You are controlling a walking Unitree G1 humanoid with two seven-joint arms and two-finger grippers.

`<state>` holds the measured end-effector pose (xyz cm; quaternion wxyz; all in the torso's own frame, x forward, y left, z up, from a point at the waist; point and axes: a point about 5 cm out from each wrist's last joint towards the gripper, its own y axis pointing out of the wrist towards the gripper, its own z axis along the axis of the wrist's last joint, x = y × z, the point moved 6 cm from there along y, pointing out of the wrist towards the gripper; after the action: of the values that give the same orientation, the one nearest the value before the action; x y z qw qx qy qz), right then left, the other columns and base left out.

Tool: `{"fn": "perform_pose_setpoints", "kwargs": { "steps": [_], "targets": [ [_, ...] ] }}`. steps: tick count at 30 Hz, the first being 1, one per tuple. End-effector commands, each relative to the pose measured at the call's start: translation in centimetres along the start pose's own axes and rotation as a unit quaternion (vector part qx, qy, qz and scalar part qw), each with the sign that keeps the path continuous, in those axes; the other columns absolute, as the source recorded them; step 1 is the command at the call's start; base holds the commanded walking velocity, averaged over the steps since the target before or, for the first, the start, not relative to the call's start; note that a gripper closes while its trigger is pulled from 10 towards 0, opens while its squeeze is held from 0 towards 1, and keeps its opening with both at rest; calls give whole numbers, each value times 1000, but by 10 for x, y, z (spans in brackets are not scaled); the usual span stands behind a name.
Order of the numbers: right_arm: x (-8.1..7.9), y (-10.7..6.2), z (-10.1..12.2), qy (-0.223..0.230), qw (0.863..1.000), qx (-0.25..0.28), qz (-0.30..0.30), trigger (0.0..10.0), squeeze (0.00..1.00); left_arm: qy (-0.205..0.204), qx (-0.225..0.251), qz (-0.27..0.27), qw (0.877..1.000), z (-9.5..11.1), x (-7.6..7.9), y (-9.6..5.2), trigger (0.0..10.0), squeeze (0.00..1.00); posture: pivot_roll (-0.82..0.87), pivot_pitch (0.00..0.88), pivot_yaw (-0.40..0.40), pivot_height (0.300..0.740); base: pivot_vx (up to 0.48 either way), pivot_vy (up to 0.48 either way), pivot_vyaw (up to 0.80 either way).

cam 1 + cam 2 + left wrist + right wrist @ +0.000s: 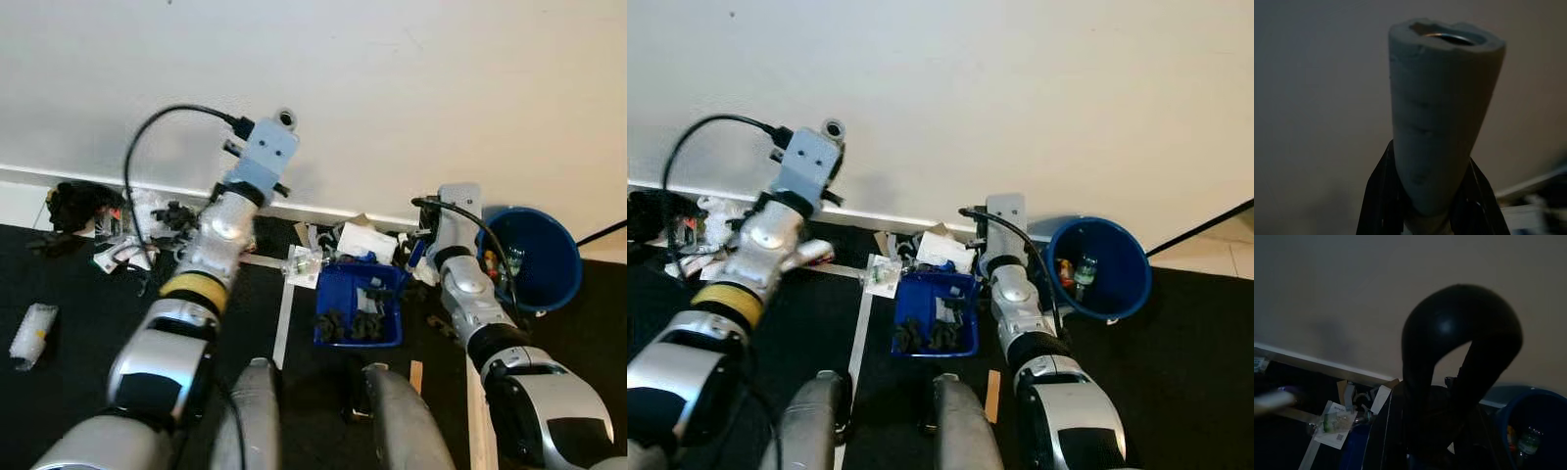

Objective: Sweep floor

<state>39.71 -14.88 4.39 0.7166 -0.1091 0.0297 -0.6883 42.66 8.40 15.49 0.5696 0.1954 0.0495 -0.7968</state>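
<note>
My left gripper (pixel 1430 205) is shut on a grey padded tube handle (pixel 1442 117), which points up toward the white wall. A black looped handle (pixel 1459 342) sits in my shut right gripper (pixel 1430 435). That handle rises from a blue dustpan (pixel 358 304) resting on the black floor near the wall. Black scraps (pixel 348 323) lie in the pan. Loose litter sits by the baseboard just beyond it: a plastic packet (pixel 304 264) and white paper (pixel 367 240).
A blue bin (pixel 537 257) with bottles inside stands upright at the right, against the wall. A pile of litter (pixel 118 225) sits at the left by the baseboard, and a crushed plastic bottle (pixel 32 333) lies further left. White tape (pixel 284 313) crosses the black floor.
</note>
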Motion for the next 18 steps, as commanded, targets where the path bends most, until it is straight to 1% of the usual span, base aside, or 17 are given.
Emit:
{"fn": "perform_pose_setpoints", "kwargs": {
  "steps": [1,2,3,6,7,8,9,11,12,14,15,16,18],
  "targets": [
    [-4,-30,-79,-12,990,-139,14,10000,0,-27,42,-34,998,20,34,6,10000,0,55,270,-84,740,0,0,0],
    [-4,-30,-80,-13,990,-140,14,10000,0,-37,47,-43,997,24,44,7,10000,0,55,270,-84,740,0,0,0],
    [-4,-30,-80,-13,990,-140,14,10000,0,-37,47,-43,997,24,44,7,10000,0,55,270,-84,740,0,0,0],
    [-4,-31,-80,-13,990,-140,15,10000,0,-69,61,-62,994,34,65,10,10000,0,55,270,-84,740,0,0,0],
    [-4,-31,-80,-13,990,-140,15,10000,0,-69,61,-62,994,34,65,10,10000,0,55,270,-84,740,0,0,0],
    [-4,-31,-80,-13,990,-140,15,10000,0,-88,66,-76,991,40,76,11,10000,0,57,271,-82,740,0,0,0],
    [-4,-31,-80,-13,990,-140,15,10000,0,-88,66,-76,991,40,76,11,10000,0,57,271,-82,740,0,0,0],
    [-5,-30,-80,-12,990,-140,14,10000,0,-123,80,-134,980,56,101,13,10000,0,56,274,-79,740,0,0,0],
    [-5,-30,-80,-11,990,-140,14,10000,0,-133,86,-154,975,62,108,13,10000,0,56,274,-79,740,0,0,0],
    [-5,-30,-80,-11,990,-140,14,10000,0,-133,86,-154,975,62,108,13,10000,0,56,274,-79,740,0,0,0],
    [-5,-30,-80,-11,990,-140,14,10000,0,-142,97,-177,969,70,115,12,10000,0,63,267,-74,740,0,0,0],
    [-5,-30,-80,-11,990,-140,14,10000,0,-142,97,-177,969,70,115,12,10000,0,63,267,-74,740,0,0,0],
    [-6,-30,-79,-10,990,-140,15,10000,0,-152,128,-249,948,93,135,4,10000,0,73,259,-75,740,0,0,0]
  ]
}}
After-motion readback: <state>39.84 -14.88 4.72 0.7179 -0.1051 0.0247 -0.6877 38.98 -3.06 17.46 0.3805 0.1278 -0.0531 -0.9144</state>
